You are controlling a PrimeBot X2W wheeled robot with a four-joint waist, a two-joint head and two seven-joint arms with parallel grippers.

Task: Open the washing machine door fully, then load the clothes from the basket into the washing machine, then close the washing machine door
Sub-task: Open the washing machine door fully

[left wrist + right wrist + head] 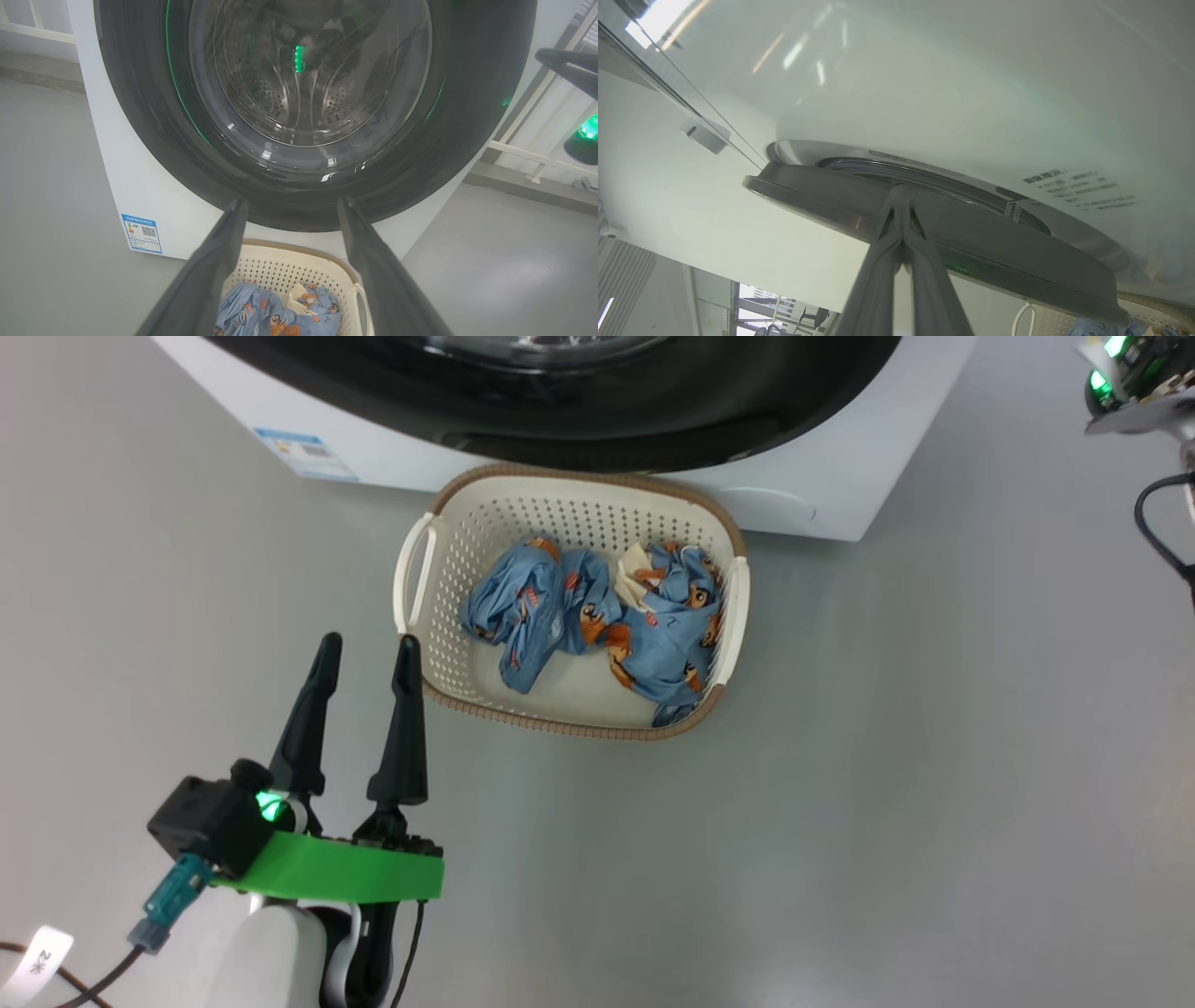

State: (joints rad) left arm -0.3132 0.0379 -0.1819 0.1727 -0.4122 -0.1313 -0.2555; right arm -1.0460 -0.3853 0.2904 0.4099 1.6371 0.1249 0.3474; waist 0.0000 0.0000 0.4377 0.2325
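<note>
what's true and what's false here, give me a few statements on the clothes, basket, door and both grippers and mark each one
1. The clothes lie inside the basket. True.
2. The left gripper is shut on a garment. False: its fingers are spread, hold nothing and sit beside the basket.
3. The basket stands on the floor right in front of the washing machine. True.
4. The washing machine door is swung fully open. False: it covers the opening, and the drum shows only through its glass.
5. The right gripper has its fingers pressed together at the door's dark rim. True.
</note>
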